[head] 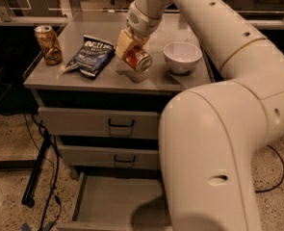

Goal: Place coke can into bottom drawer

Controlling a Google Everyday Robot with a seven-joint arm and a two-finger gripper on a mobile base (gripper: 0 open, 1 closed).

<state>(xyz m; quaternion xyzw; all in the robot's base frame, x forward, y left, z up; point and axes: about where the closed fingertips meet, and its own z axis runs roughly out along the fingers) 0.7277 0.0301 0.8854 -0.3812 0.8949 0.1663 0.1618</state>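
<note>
The coke can (138, 58), red-orange with a silver end facing me, is held on its side just above the grey cabinet top (108, 78). My gripper (130, 49) is shut on the coke can, its tan fingers (123, 42) clamped on the can's upper left side. The bottom drawer (115, 206) is pulled open below, showing a flat grey floor; my white arm hides its right part.
A gold-brown can (48, 44) stands at the top's left edge. A dark blue chip bag (91, 55) lies left of the gripper. A white bowl (182, 57) sits to its right. Two shut upper drawers with black handles (121, 124). Cables (47, 177) hang at the left.
</note>
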